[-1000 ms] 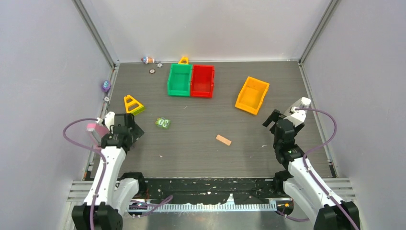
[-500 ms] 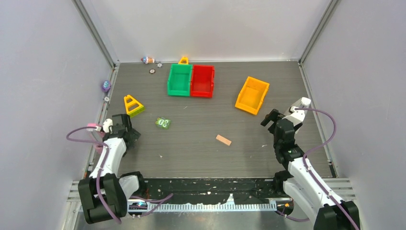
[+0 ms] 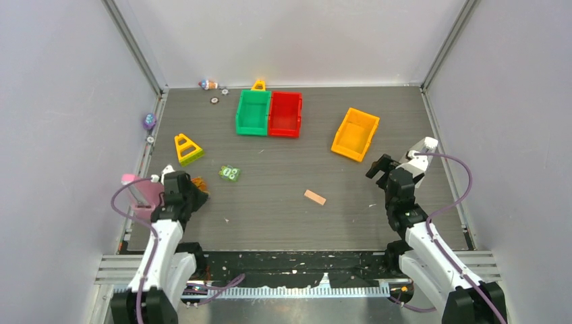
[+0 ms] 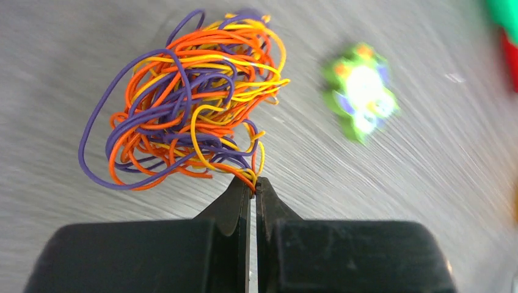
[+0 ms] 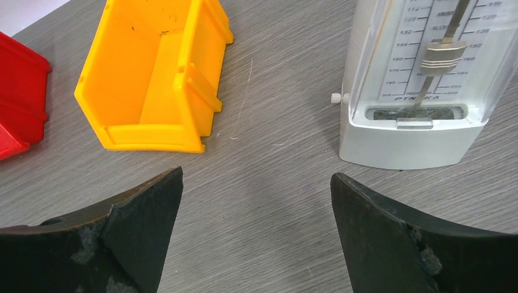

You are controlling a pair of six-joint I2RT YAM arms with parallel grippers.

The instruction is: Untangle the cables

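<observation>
The cables (image 4: 183,97) are a loose tangle of thin orange, yellow and purple wires held over the grey table. In the left wrist view they fill the upper left. My left gripper (image 4: 253,182) is shut on a few strands at the tangle's near edge, its jaws pressed together. From above, only a bit of the orange cables (image 3: 199,183) shows past the left gripper (image 3: 195,194) at the table's left side. My right gripper (image 5: 256,183) stands open with nothing between its fingers, over bare table at the right (image 3: 378,167).
A green bin (image 3: 253,113) and a red bin (image 3: 285,113) stand together at the back. An orange bin (image 3: 355,133) and a white metronome (image 5: 421,79) lie ahead of the right gripper. A small green toy (image 3: 230,173), a yellow triangle (image 3: 187,148) and a tan block (image 3: 314,197) lie mid-table.
The left arm has moved slightly toward the middle of the table and its gripper has gone from open to shut on the cables. The right arm has hardly moved.
</observation>
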